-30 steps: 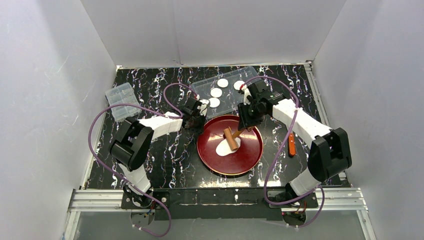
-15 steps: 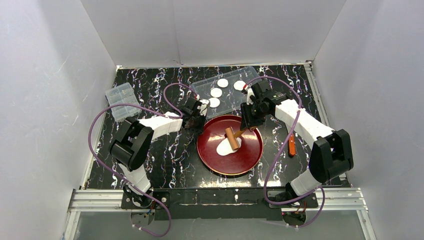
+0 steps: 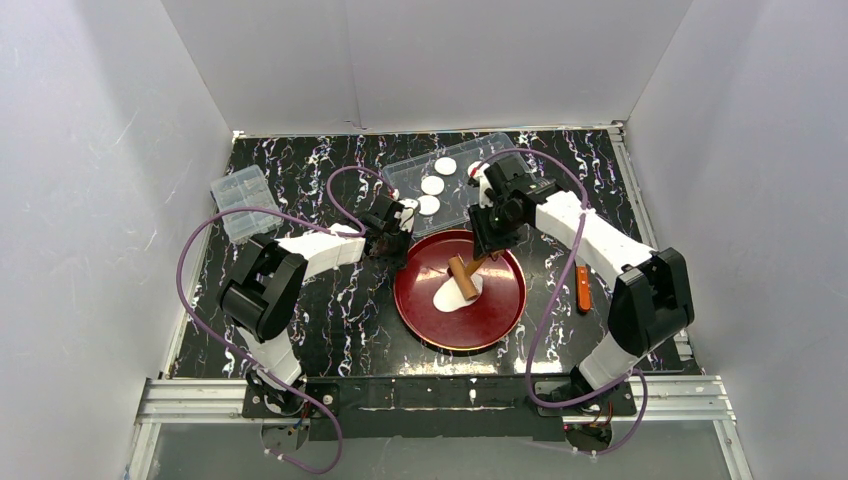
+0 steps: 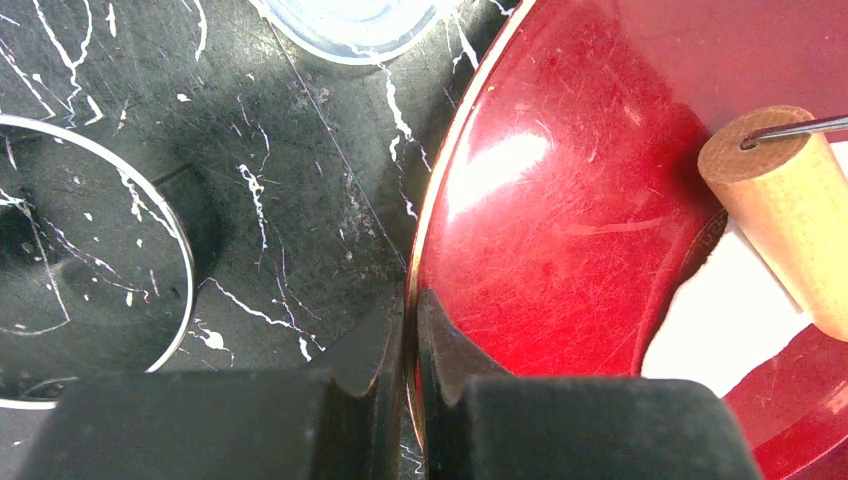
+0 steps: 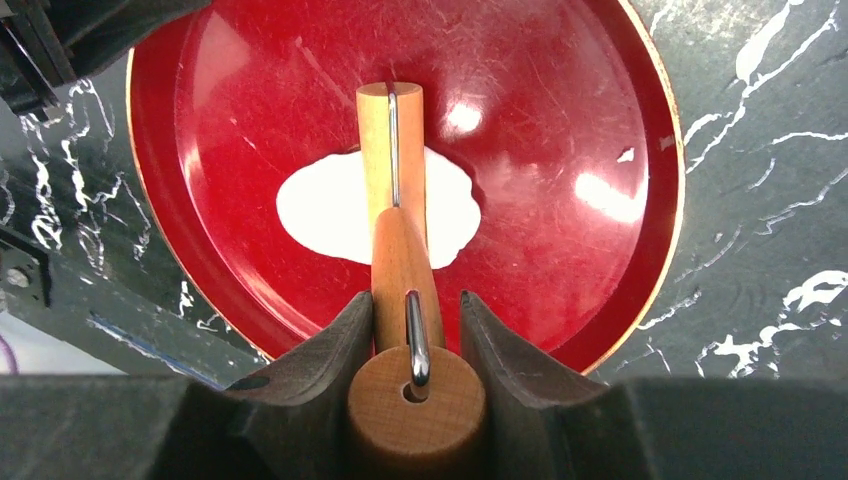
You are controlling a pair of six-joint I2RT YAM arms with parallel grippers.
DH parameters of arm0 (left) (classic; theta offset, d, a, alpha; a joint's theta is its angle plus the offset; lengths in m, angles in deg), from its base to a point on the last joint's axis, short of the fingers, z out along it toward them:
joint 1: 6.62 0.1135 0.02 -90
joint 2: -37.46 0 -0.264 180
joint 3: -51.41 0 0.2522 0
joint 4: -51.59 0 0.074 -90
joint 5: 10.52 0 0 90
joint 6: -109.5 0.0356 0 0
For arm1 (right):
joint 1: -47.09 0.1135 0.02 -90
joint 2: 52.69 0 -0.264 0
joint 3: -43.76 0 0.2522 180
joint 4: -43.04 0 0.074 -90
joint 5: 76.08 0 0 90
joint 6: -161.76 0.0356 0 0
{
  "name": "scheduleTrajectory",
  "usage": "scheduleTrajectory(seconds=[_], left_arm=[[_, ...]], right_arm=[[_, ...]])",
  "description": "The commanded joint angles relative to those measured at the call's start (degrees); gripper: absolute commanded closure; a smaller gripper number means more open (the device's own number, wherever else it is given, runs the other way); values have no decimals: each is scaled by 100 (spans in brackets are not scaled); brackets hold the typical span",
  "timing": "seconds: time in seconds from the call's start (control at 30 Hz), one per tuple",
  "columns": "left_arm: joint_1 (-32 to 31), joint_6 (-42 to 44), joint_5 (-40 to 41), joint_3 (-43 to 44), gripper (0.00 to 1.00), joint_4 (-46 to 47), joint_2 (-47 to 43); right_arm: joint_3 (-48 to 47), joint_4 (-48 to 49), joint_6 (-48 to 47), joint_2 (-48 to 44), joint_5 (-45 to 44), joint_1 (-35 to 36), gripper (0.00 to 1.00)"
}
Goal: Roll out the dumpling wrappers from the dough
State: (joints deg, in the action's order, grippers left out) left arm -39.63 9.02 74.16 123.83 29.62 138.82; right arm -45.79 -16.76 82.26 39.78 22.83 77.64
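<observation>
The dough (image 5: 335, 205) is lying near the centre of the red plate (image 5: 560, 120) as a thin, flat white sheet with an uneven, lobed outline. The wooden roller (image 5: 390, 140) is resting across its middle. The right gripper (image 5: 415, 308) is grasping the roller's handle between its fingers. The left gripper (image 4: 411, 312) is pinching the plate's rim, fingers clenched. The dumpling wrappers (image 3: 432, 185), small round white discs, are sitting in the clear tray (image 3: 400, 180) behind the plate.
</observation>
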Motion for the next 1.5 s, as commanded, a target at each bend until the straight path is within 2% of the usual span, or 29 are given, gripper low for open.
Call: scheduleTrajectory(seconds=[0.0, 0.37, 0.63, 0.7, 0.97, 1.47], left_arm=[[-10, 264, 446, -141, 100, -515, 168], [-12, 266, 445, -137, 100, -515, 164], [-12, 266, 447, -133, 100, -515, 157], [-12, 266, 446, -141, 100, -515, 148], [-12, 264, 445, -140, 100, -511, 157], [-12, 274, 451, -155, 100, -506, 154]], right_arm=[[-431, -771, -321, 46, -1013, 315, 99], [-899, -920, -245, -318, -655, 468, 99], [-894, -653, -153, -457, 9, 483, 99], [-853, -665, -145, -436, -80, 520, 99], [-1071, -1278, -447, -304, -1350, 523, 99], [-977, -1047, -476, -82, -1117, 523, 99]])
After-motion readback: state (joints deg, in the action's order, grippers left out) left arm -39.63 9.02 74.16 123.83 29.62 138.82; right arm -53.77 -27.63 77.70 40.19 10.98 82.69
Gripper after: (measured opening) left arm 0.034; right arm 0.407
